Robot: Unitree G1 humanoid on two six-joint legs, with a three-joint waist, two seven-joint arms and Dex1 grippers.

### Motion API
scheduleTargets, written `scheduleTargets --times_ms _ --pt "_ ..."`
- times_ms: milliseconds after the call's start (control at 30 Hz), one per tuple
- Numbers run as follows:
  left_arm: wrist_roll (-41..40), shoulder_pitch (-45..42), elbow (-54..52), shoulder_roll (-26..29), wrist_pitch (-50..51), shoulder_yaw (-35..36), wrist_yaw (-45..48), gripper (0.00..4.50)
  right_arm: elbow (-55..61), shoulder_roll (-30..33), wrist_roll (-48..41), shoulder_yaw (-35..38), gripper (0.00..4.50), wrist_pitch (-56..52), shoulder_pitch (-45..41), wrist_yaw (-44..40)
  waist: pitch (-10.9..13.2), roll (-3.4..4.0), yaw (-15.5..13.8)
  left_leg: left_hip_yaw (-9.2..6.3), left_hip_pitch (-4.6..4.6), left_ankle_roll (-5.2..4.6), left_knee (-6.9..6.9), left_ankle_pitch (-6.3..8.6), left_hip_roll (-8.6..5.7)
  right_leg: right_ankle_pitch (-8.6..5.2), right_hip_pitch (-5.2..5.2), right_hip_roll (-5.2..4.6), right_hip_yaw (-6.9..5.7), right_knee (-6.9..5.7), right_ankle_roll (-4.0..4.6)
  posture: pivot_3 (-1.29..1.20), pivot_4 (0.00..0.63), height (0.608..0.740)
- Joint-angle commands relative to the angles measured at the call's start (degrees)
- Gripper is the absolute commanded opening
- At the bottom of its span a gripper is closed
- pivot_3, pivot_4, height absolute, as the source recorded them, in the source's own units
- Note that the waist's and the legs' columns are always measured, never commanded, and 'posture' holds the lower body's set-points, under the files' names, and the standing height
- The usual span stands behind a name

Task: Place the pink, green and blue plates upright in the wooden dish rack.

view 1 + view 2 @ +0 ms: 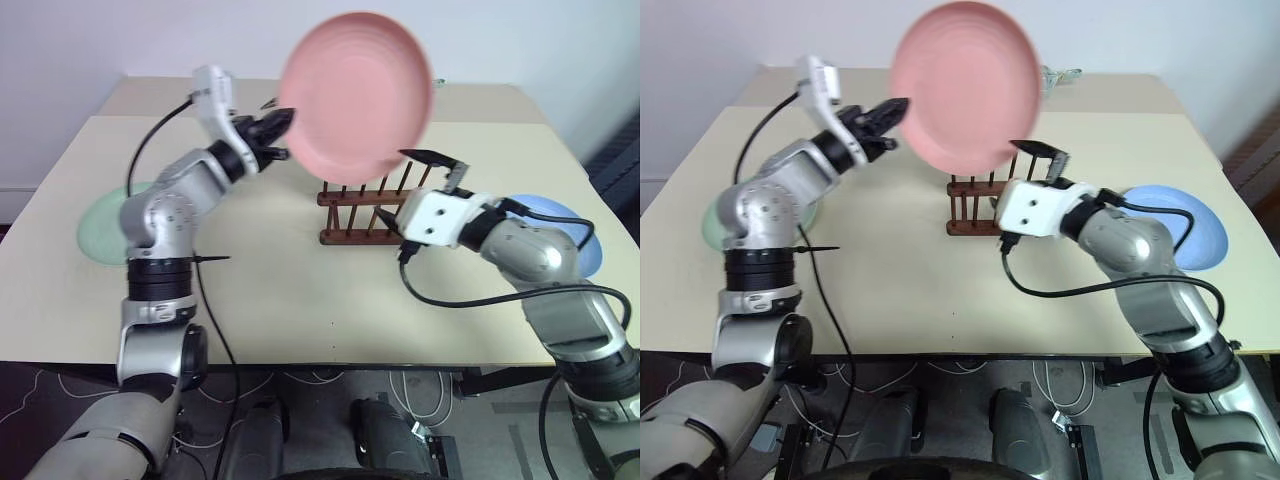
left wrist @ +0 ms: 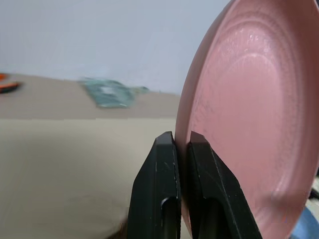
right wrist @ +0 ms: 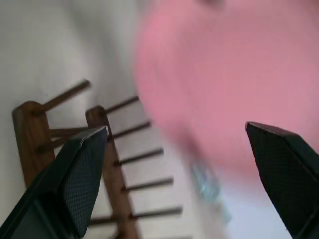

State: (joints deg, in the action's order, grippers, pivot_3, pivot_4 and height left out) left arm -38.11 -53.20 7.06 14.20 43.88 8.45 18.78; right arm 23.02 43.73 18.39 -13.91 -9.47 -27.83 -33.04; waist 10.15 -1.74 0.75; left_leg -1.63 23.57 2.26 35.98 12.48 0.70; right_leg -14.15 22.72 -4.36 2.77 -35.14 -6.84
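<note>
**Pink plate held in the air above the rack**

My left gripper (image 2: 182, 144) is clamped on the rim of the pink plate (image 1: 357, 92), one black finger on each face of it. The plate is clear of the table, standing nearly on edge, its hollow face turned toward me, and it hangs above the wooden dish rack (image 1: 365, 210). My right gripper (image 1: 432, 163) has its fingers spread wide apart and grips nothing; it sits just beside the rack, under the plate's lower edge, and in my right wrist view the plate shows as a pink blur between the two fingers, with the rack's pegs beside them.

The table (image 1: 300, 300) is a pale beige top, matte and plain. The rack stands near its middle, its slots unfilled. The green plate (image 1: 105, 225) lies flat near the left edge, partly behind my left arm. The blue plate (image 1: 1185, 225) lies near the right edge, partly hidden behind my right forearm. A second beige surface (image 1: 480, 100) adjoins the far edge, and a small greenish item (image 2: 107, 92) lies on it; I cannot tell what it is. Behind all this is a bare pale wall (image 1: 100, 40). Below the near edge, cables (image 1: 410, 395) lie on a dark floor.
</note>
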Motion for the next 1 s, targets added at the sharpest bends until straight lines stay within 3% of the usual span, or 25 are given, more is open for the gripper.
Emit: scheduleTargets --times_ms 33,100,167,400,500,533,700,800,867,1000 --pt "-0.8 -4.3 -2.9 -2.2 2.7 -0.8 -1.8 0.09 -5.4 0.8 9.0 -2.3 4.5 4.8 -2.3 3.2 0.0 0.0 0.1 0.0 0.0 0.0 -0.01 0.0 0.0 0.02 0.02 0.0 0.0 -0.01 -0.04 0.0 0.15 0.732" --pt "-1.3 -4.8 -3.9 -3.3 4.5 -1.2 -2.1 0.09 -8.2 0.6 12.4 -2.8 4.5 6.6 -2.9 4.8 0.0 0.0 0.0 0.0 0.01 0.0 0.0 0.0 0.0 0.05 0.03 0.0 0.0 -0.03 -0.09 0.0 0.15 0.732" --pt "-1.5 -4.5 -4.4 -3.7 6.1 -0.6 -2.6 0.06 -9.4 0.8 14.2 -2.5 3.75 7.6 -2.5 5.4 0.0 0.03 0.2 0.01 0.01 0.0 0.0 0.0 0.0 0.05 0.04 0.0 0.01 -0.03 -0.09 0.0 0.15 0.732" --pt "-3.4 -4.5 -3.6 -3.7 10.0 2.2 -2.4 0.06 -10.1 -0.3 19.2 -0.9 0.09 7.7 -1.5 7.9 0.1 0.05 0.2 0.0 0.01 0.0 -0.01 -0.01 0.0 0.09 0.09 0.01 0.02 -0.08 -0.16 0.0 0.15 0.732" --pt "-5.9 -4.5 -3.4 -4.8 12.1 4.2 -2.2 0.06 -10.2 -0.6 20.5 -0.7 0.04 8.3 -1.6 8.7 0.1 0.04 0.1 -0.02 0.01 0.0 -0.01 -0.01 0.0 0.08 0.06 0.01 0.01 -0.08 -0.15 0.0 0.15 0.732" --pt "-6.3 -4.5 -3.5 -5.2 12.4 4.7 -2.2 0.72 -10.2 -0.7 20.8 -0.6 0.0 8.4 -1.6 8.8 0.1 0.04 0.0 0.0 0.02 0.0 -0.01 -0.01 0.0 0.08 0.07 0.01 0.02 -0.07 -0.15 0.0 0.15 0.732" --pt "-3.4 -6.2 -2.4 -4.8 3.6 6.3 -1.2 2.98 -9.6 -1.1 21.0 0.5 0.0 9.1 -1.6 9.3 0.1 0.02 0.0 -0.01 0.02 0.01 0.01 -0.02 -0.03 0.09 0.05 -0.02 0.01 -0.06 -0.16 0.0 0.15 0.732" --pt "6.3 -6.6 3.8 1.5 -10.6 4.5 1.6 2.98 -7.3 -3.5 11.4 6.6 0.0 7.4 0.1 7.7 0.1 0.02 0.3 -0.01 0.02 0.03 -0.02 -0.03 -0.03 0.09 0.09 -0.02 0.01 -0.08 -0.15 0.0 0.15 0.732" --pt "16.9 -2.8 8.6 8.8 -23.5 -1.6 7.1 2.98 -3.2 -7.9 -3.1 13.7 0.0 3.0 1.5 3.9 0.1 0.05 0.7 0.02 -0.05 0.04 -0.1 -0.03 -0.02 0.09 0.08 0.0 0.05 -0.09 -0.14 0.0 0.15 0.732" --pt "22.5 4.6 16.1 14.6 -36.8 -5.1 17.1 2.98 4.8 -15.4 -30.4 25.3 0.0 -15.2 1.9 -2.2 0.1 0.17 0.9 0.02 -0.21 0.07 -0.4 -0.06 0.02 0.11 0.03 -0.01 0.04 -0.12 -0.16 0.0 0.15 0.732"
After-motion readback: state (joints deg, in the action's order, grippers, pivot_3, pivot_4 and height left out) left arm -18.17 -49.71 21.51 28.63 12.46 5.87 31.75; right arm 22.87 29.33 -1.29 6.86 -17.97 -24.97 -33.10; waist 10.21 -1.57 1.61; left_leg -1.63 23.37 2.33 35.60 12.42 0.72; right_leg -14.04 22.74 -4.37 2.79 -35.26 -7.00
